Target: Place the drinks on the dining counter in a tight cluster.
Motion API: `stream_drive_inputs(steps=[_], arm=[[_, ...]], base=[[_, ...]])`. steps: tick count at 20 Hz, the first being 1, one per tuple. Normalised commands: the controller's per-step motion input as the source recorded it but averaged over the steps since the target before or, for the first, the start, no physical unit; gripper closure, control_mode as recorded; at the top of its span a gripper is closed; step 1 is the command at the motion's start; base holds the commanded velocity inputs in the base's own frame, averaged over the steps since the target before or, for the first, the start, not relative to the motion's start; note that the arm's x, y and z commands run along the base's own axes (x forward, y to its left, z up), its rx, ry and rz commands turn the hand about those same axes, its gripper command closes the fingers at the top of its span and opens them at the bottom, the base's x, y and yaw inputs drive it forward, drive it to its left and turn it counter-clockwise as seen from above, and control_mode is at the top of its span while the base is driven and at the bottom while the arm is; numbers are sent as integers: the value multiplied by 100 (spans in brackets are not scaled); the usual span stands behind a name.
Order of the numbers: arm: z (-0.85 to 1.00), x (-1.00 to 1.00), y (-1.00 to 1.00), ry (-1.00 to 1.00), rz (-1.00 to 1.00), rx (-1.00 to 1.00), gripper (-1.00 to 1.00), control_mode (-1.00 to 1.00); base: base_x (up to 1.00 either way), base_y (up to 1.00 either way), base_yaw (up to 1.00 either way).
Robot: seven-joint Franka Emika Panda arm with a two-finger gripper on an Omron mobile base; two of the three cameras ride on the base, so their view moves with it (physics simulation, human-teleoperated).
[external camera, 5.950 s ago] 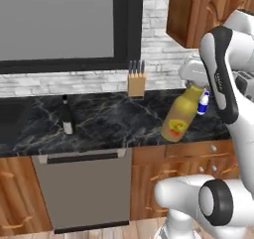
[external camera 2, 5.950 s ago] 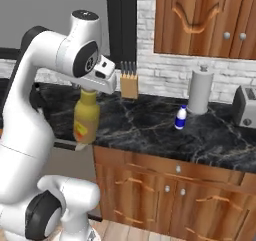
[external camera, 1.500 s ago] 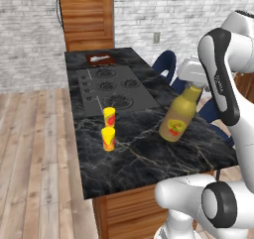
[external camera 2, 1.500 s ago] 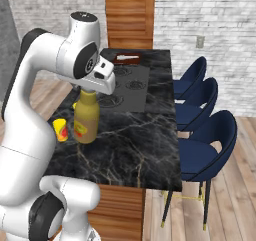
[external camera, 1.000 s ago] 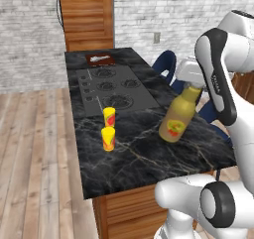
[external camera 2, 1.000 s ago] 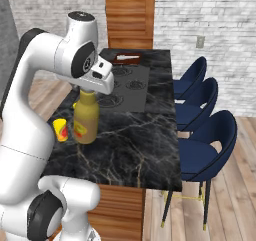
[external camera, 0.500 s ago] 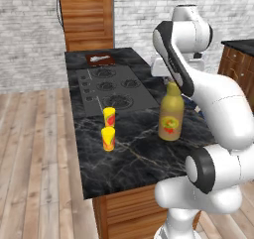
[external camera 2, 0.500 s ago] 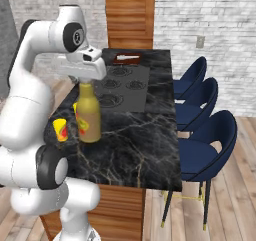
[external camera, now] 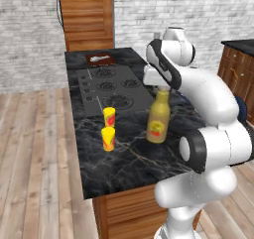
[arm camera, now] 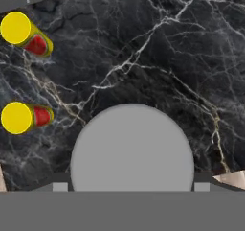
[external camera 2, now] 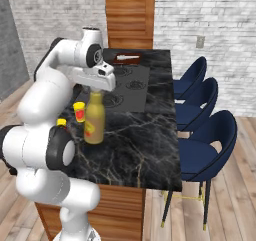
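Note:
The mustard-yellow bottle [external camera: 158, 120] [external camera 2: 94, 119] hangs upright, with its base above the dining counter [external camera: 129, 163] [external camera 2: 145, 145], in front of the cooktop. My gripper [external camera: 161, 88] [external camera 2: 98, 89] comes down on its top and is shut on the neck. From the hand view I look straight down on the grey cap [arm camera: 132, 146], with a finger on each side of it. The slim wine bottle and the small blue-and-white bottle are out of view.
Two small yellow-and-red cans [external camera: 109, 117] [external camera: 107, 138] [arm camera: 24, 33] [arm camera: 23, 117] stand just left of the bottle. The black cooktop [external camera: 111, 87] lies behind them, and a brown tray [external camera: 101, 59] sits at the far end. Three blue chairs [external camera 2: 205, 145] line the island's right side.
The arm has swung lower and the upright bottle has shifted a little closer to the two cans. The cans have not moved.

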Motion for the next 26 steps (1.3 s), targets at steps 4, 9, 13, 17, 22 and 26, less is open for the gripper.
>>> stream_drive_inputs(steps=[4, 9, 13, 17, 22, 26], arm=[[-37, 49, 3, 0, 0, -1, 100, -100], [-34, 2, 1, 0, 0, -4, 100, -100], [-3, 0, 21, 0, 0, -7, 100, -100], [-19, 0, 21, 0, 0, -4, 100, -100], [-33, 0, 1, 0, 0, 0, 100, -100], [-33, 0, 0, 0, 0, 0, 100, -100]], base=[[0, 0, 0], [0, 0, 0], [0, 0, 0], [0, 0, 0], [0, 0, 0], [0, 0, 0]])
